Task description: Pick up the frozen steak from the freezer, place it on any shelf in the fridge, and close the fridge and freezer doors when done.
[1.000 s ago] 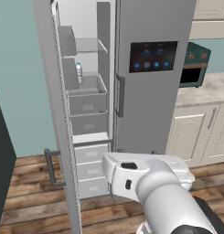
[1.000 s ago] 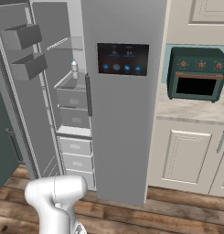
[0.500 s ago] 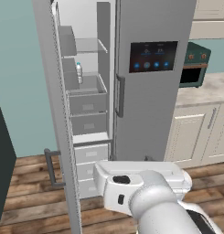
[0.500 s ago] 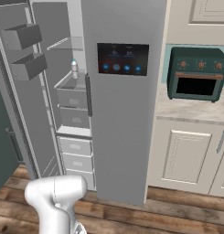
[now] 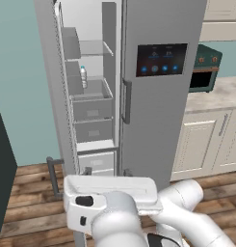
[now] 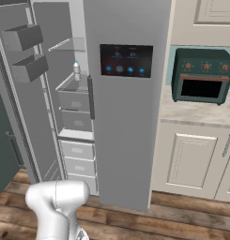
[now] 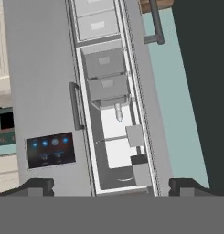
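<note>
Wood-plank floor, teal wall; freezer stands open, claw spread wide, holding nothing

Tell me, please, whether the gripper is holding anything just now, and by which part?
Nothing is held: the gripper is open and empty, facing the open freezer from a distance.

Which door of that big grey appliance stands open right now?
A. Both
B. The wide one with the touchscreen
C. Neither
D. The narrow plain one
D: the freezer door is swung wide, baring its bins, while the fridge door with the touchscreen sits shut.
</note>
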{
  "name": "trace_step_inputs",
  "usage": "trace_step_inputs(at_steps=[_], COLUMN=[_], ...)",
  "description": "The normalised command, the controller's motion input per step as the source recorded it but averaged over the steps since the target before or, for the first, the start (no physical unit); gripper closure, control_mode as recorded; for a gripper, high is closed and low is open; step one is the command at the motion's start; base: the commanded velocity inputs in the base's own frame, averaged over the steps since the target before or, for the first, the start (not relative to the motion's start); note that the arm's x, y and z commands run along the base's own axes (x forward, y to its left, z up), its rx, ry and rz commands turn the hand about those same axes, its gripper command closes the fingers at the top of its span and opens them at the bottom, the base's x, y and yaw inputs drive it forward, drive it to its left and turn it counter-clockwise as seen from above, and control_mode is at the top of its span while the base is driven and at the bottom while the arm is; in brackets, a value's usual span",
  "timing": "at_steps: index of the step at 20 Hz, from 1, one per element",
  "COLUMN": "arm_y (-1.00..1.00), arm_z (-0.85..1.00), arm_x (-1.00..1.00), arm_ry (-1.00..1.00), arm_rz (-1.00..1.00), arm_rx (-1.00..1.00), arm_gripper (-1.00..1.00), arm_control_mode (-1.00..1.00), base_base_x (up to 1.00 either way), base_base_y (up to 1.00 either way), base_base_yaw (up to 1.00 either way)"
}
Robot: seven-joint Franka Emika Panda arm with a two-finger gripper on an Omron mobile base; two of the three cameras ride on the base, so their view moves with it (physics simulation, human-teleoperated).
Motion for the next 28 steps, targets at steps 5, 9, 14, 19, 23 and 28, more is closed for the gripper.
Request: trace_step_inputs(at_steps=[5, 9, 14, 19, 23, 28], arm_y=[0.68, 0.76, 0.8, 0.76, 0.61, 0.31], arm_z=[0.0, 0.0, 0.0, 0.0, 0.0, 0.0], arm_x=[-0.07, 0.0, 0.18, 0.51, 0.46, 0.21], arm_ry=[-0.03, -0.03, -0.03, 0.0, 0.0, 0.0], arm_rz=[-0.13, -0.13, -0.18, -0.31, -0.32, -0.25], arm_rx=[0.0, 0.0, -0.01, -0.05, -0.06, -0.06], arm_gripper=[-1.0, -1.0, -1.0, -1.0, -1.0, -1.0], arm_control_mode=[-1.0, -1.0, -1.0, -1.0, -1.0, -1.0], base_base_x=[0.0, 0.0, 0.0, 0.0, 0.0, 0.0], base_base_y=[0.0, 0.0, 0.0, 0.0, 0.0, 0.0], base_base_yaw=[0.0, 0.0, 0.0, 0.0, 0.0, 0.0])
